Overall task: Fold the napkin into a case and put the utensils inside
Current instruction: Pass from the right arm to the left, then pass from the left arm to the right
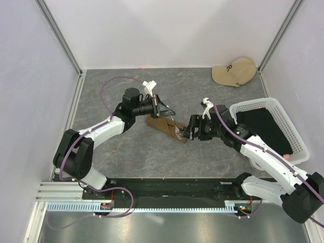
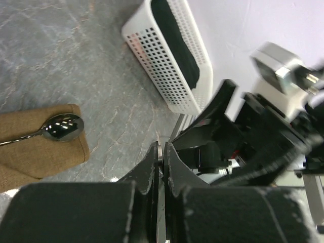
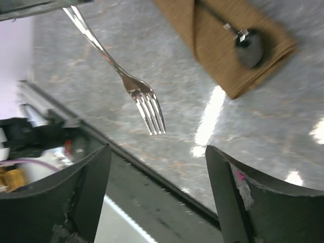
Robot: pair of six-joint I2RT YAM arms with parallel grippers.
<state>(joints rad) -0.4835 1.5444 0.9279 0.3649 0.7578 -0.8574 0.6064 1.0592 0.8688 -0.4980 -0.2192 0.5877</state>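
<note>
the napkin (image 1: pixel 163 125) lies folded into a narrow flat case at the middle of the bench (image 1: pixel 126 157), between the two arms. a spoon (image 2: pixel 63 126) rests on it, bowl exposed near one short end. whether its handle is tucked under a fold cannot be read.

the fork (image 3: pixel 136 91) hangs in the air just beside the case, tines down and clear of the bench. its handle runs up and out of the right wrist view towards a grey part at the frame edge.

the left hand (image 2: pixel 162 152) is closed tight, with a thin sliver of metal showing between its fingers. judged from both wrist views, it grips the fork by the handle. the right hand (image 3: pixel 158 157) stands wide open and holds nothing. the tines hang near its fingers and touch neither.

step in hand: loading the second utensil. folding appears complete and the spoon is placed, so the task looks well advanced.

next move, as judged: carry the fork over the case, lay it in line with the spoon, and set it down alongside or slide it into the fold. the grip is at the far end of the handle, so the tines may swing.

surroundings: a white mesh basket (image 1: pixel 273 104) with black fabric (image 1: pixel 263 126) inside stands at the right edge, and a beige cap (image 1: pixel 234 72) lies at the far right corner. both are well apart from the case. the nearest obstruction is the right hand itself, close to the case end.
</note>
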